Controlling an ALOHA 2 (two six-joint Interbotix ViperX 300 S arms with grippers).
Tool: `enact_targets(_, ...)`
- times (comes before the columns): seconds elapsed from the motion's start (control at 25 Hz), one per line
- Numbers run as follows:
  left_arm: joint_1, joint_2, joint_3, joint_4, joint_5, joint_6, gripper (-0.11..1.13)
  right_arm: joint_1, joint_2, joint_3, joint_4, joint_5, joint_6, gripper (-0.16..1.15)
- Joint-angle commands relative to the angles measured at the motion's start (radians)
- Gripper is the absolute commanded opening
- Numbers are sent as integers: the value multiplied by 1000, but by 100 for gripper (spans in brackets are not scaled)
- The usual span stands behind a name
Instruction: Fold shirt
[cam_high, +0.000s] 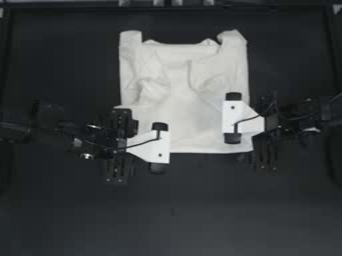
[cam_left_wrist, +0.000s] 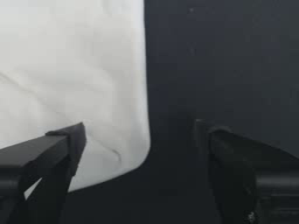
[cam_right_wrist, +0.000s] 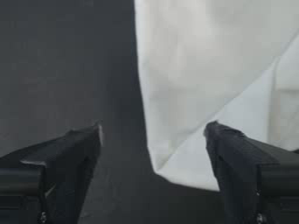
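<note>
Both grippers sit at the near hem of the shirt (cam_high: 184, 90), one at each bottom corner, so neither arm is nearer than the other.

The left gripper (cam_high: 159, 148) is at the lower left of the top view. Its jaws stand wide and hold nothing. In the left wrist view one jaw is over the cloth and the other over bare table (cam_high: 167, 210), with the rounded hem corner (cam_left_wrist: 125, 162) between them.

The right gripper (cam_high: 232, 117) is at centre right, jaws also wide and empty, straddling the folded hem corner (cam_right_wrist: 169, 168).

The shirt lies flat in the upper centre of the top view. Its long axis runs from the hem up the frame to the collar (cam_high: 180, 46) near the top. The sides appear already folded inward. The next fold likely carries the hem along this axis toward the collar.
</note>
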Motion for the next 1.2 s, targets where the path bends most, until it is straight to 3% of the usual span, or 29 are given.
enact_targets(0.04,14,-18,2,-9,-28,0,101,0,17,-6,-2,-25,-2,98)
enact_targets(0.64,54,14,8,-31,-51,11,100,-9,132,-5,-3,-40,5,98)
enact_targets(1.2,94,52,9,-38,-46,11,94,-81,160,49,3,-103,11,91)
